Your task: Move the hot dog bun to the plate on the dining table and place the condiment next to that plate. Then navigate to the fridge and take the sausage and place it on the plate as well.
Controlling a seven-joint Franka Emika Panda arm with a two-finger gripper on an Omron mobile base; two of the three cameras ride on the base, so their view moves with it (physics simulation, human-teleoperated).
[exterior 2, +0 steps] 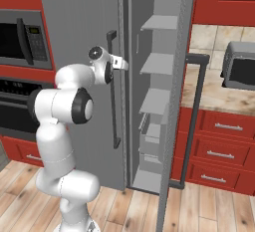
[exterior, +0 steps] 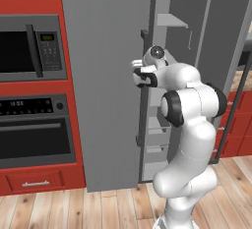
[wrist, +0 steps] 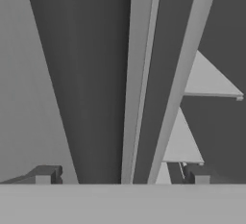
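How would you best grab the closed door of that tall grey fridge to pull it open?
Probably by the dark vertical bar handle on the tall grey fridge, near the door's inner edge. Come from the front with the fingers either side of the bar: it stands off the flat door and runs upright, and the door face offers no other hold.

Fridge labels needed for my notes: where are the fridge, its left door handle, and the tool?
fridge [exterior 2: 79,37]: right base view, flat grey left door.
left door handle [exterior 2: 113,101]: right base view, dark vertical bar.
tool [wrist: 120,177]: hand view, between open tips.
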